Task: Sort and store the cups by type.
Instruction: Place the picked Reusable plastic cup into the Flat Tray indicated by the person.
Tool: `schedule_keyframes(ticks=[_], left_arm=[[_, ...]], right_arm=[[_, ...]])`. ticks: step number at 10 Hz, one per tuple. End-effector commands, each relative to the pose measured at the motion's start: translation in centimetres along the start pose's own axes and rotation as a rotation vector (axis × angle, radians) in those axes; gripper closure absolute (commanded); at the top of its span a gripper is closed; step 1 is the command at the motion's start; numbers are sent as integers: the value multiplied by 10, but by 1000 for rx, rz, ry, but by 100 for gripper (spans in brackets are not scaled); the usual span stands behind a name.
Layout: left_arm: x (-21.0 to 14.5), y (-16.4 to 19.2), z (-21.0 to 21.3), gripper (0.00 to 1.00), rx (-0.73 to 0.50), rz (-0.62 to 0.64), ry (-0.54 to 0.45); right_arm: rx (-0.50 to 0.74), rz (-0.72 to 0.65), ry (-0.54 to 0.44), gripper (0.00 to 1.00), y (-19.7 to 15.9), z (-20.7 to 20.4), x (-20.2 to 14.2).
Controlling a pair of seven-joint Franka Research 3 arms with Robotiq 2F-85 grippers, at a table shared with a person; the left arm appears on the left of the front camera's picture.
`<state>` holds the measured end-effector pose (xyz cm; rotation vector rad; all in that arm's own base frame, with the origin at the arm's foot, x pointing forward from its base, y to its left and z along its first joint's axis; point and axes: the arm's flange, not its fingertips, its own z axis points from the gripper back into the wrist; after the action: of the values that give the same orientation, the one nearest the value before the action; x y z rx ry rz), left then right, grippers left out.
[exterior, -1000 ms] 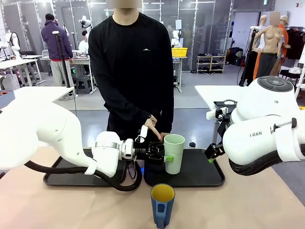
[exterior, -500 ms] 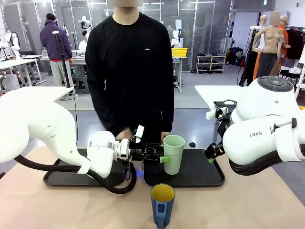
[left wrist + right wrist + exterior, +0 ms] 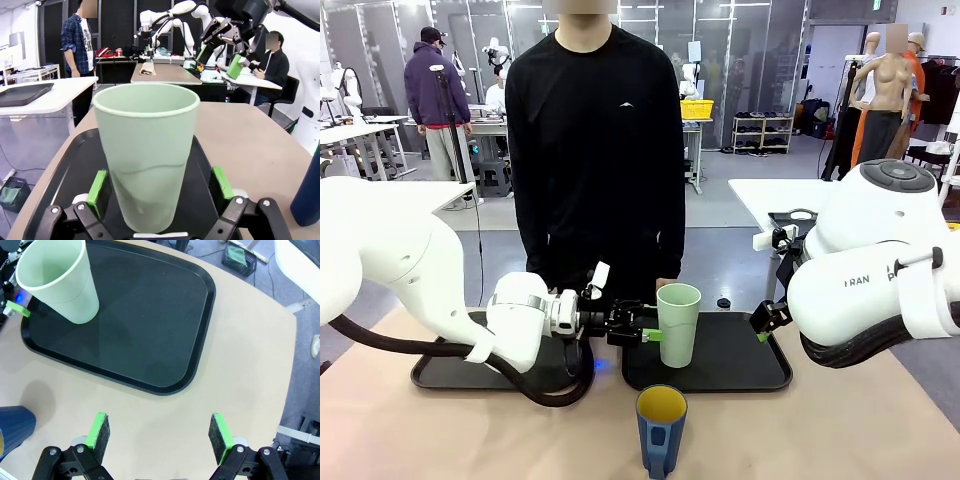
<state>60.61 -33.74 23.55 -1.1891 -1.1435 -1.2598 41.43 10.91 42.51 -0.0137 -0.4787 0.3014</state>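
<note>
Note the mug [image 3: 661,428] nearest you, upright on the bare table [image 3: 820,430]. Beyond it, the tumbler [image 3: 679,323] stands upright on the right tray [image 3: 750,365]. The left tool [image 3: 159,187] straddles it, fingers apart, not clamped. The right tool [image 3: 160,432] hangs spread above the table. A person [image 3: 595,150] stands behind.

Mint tumbler [image 3: 678,325] upright on rt tray [image 3: 745,368]; blue mug [image 3: 661,430] upright on table [image 3: 830,435], nearer robot.
</note>
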Motion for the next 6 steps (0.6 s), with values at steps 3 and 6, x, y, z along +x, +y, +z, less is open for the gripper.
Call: schedule_keyframes(ticks=[3, 6], left_arm=[[-1, -10, 13, 0, 85, -55, -7], [-1, -16, 25, 0, 97, -55, -50]], right_arm=[[3, -3, 1, 0, -1, -1, 0], [3, -3, 1, 0, -1, -1, 0]])
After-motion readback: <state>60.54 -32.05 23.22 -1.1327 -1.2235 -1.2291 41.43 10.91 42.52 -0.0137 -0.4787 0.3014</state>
